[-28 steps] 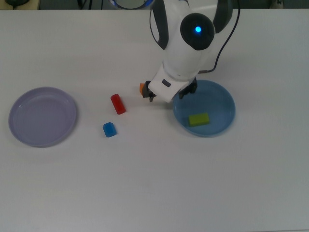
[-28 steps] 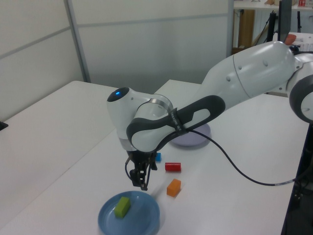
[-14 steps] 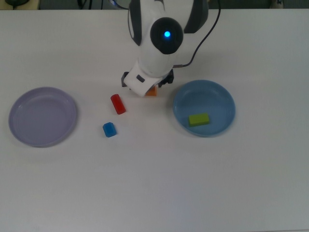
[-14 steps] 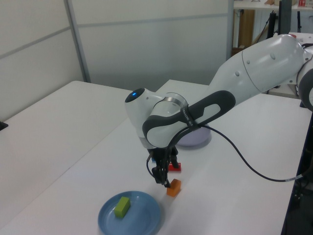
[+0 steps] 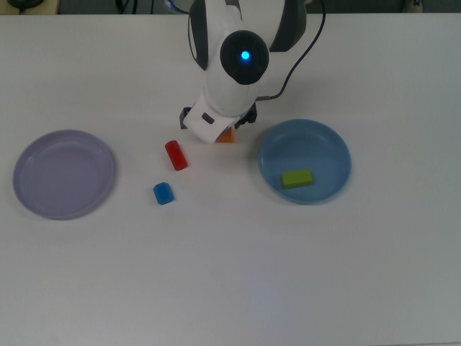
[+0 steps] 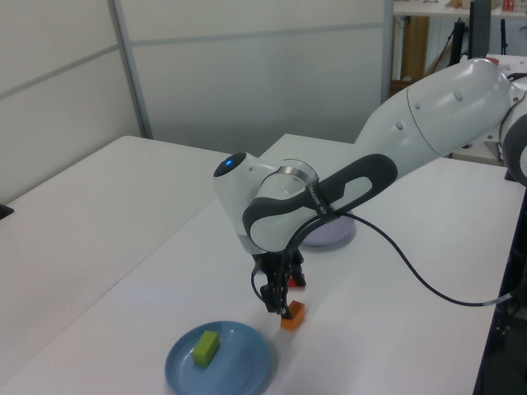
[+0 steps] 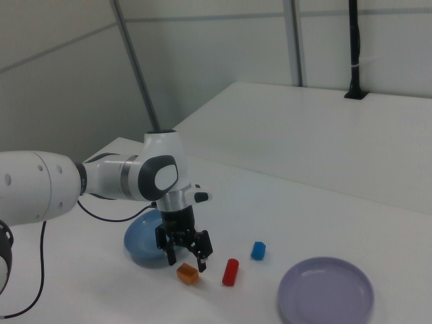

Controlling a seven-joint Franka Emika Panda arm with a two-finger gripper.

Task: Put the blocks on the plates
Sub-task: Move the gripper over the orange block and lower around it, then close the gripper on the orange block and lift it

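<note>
My gripper point(image 7: 185, 258) hangs open just above the orange block point(image 7: 187, 273), its fingers spread to either side. In the top view the arm's wrist covers most of the orange block point(image 5: 226, 136). The lime-green block point(image 5: 297, 178) lies in the blue plate point(image 5: 325, 144). On the table to the top view's left of the gripper sit the red block point(image 5: 176, 155) and the blue block point(image 5: 163, 193). The lavender plate point(image 5: 63, 174) at the top view's far left holds nothing. In the left view the gripper point(image 6: 277, 306) stands right over the orange block point(image 6: 292, 315).
The white arm reaches in from the top view's upper edge, trailing a black cable point(image 5: 299, 50). In the left view, the table's edge runs well away from the blue plate point(image 6: 239, 370). A black post point(image 7: 354, 47) stands on a second table in the right view.
The arm swung from the blue plate's rim to the top view's left, stopped over the orange block and dropped slightly toward it. The blocks and plates stayed put.
</note>
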